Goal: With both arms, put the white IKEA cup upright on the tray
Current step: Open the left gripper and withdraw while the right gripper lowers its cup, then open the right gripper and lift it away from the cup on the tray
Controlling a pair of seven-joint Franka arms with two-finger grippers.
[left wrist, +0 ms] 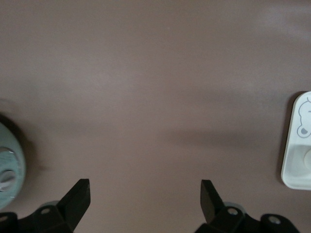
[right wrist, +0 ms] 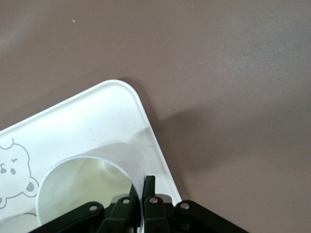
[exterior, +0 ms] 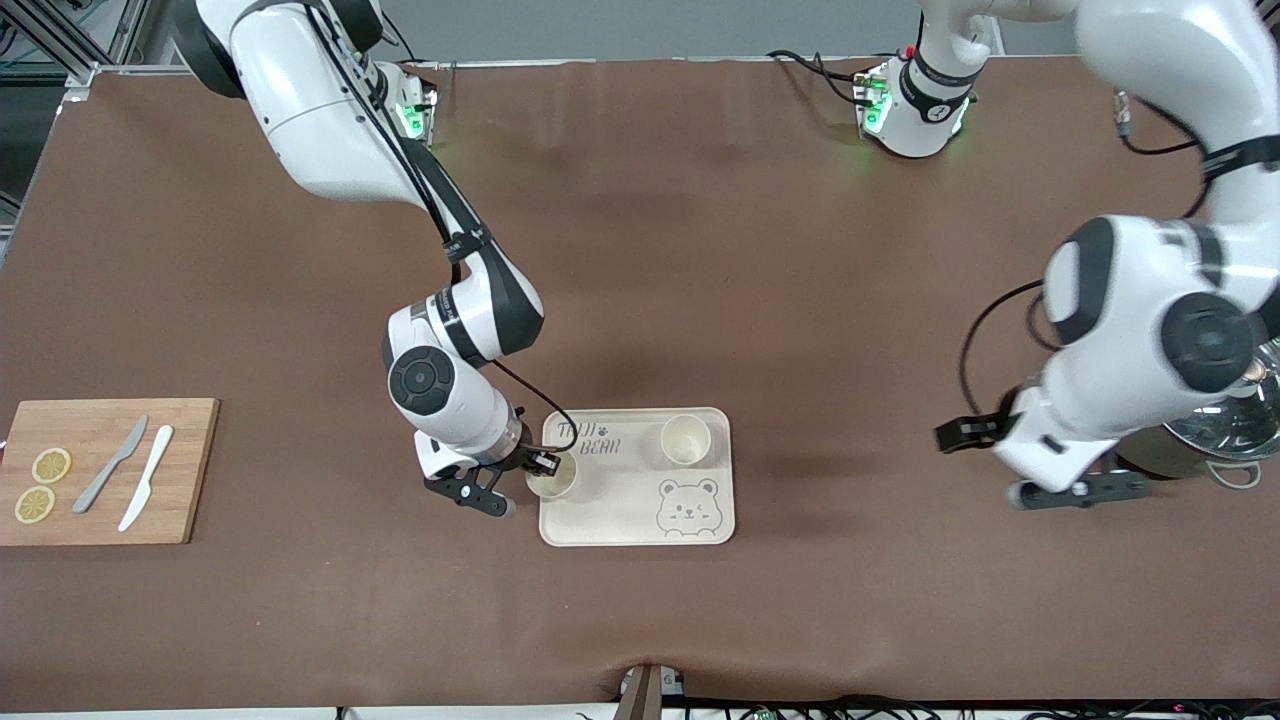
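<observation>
The cream tray [exterior: 630, 505] with "TAIJI BEAR" lettering and a bear face lies on the brown table. A white cup [exterior: 552, 477] is held upright, mouth up, just over the tray's edge toward the right arm's end. My right gripper [exterior: 543, 464] is shut on this cup's rim, one finger inside and one outside, as the right wrist view shows: gripper [right wrist: 143, 187], cup [right wrist: 87, 179], tray [right wrist: 97, 116]. A second white cup [exterior: 686, 438] stands upright on the tray, farther from the front camera. My left gripper [exterior: 1078, 490] is open and empty over bare table [left wrist: 146, 194], apart from the tray [left wrist: 294, 165].
A wooden cutting board [exterior: 105, 470] with two knives and two lemon slices lies at the right arm's end of the table. A metal pot [exterior: 1225, 420] with a lid [left wrist: 7, 165] stands at the left arm's end, close to the left gripper.
</observation>
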